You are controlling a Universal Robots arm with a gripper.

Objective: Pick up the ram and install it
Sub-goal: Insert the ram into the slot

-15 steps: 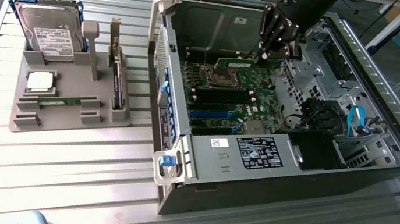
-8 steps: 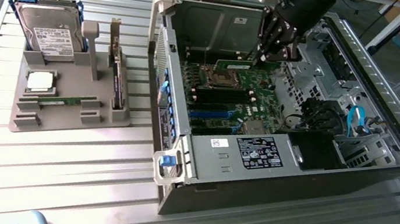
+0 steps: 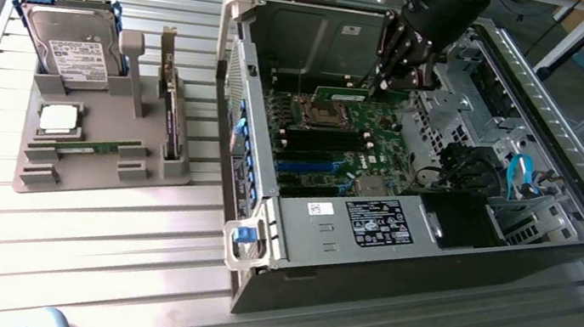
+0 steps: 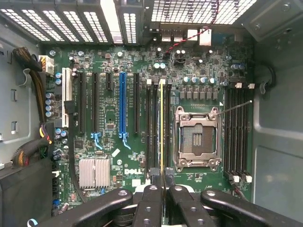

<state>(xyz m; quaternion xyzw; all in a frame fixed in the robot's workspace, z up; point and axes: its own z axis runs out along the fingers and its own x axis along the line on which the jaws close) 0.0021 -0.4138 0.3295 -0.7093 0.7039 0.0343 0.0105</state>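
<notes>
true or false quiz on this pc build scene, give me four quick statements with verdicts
1. The black gripper is shut on the thin green ram stick inside the open computer case. True.
2. The grey holder tray carries no ram stick. False: a second green ram stick lies on it.
3. The square metal processor socket is empty. True.
4. The silver hard drive is mounted in the case. False: it sits on the tray.
</notes>
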